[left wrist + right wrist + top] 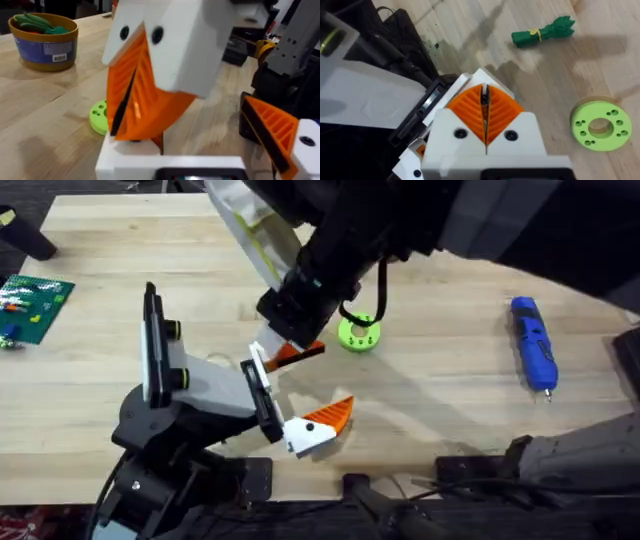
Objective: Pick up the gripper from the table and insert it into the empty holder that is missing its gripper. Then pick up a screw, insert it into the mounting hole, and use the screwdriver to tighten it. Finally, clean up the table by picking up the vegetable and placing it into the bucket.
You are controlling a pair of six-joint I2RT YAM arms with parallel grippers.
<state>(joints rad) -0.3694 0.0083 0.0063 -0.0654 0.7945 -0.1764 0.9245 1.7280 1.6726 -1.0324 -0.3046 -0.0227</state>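
Note:
My right gripper (288,348) reaches in from the back and is shut on a small screw above the fitted gripper (127,157), an orange tip with a white base. It holds the screw at the far end of the holder (266,402), the black bar on the white-bodied unit at my left arm. A second orange tip (328,418) sits at the bar's near end. My left gripper (210,127) stands open. The blue screwdriver (532,345) lies at the right of the table (450,410). A green vegetable (542,31) lies on the wood. The bucket (45,42) holds green vegetables. One screw is in view.
A lime-green disc (358,333) with holes lies just right of my right gripper. A green circuit board (35,305) sits at the left edge. My right arm crosses the table's back and middle, large and dark, hiding what lies under it.

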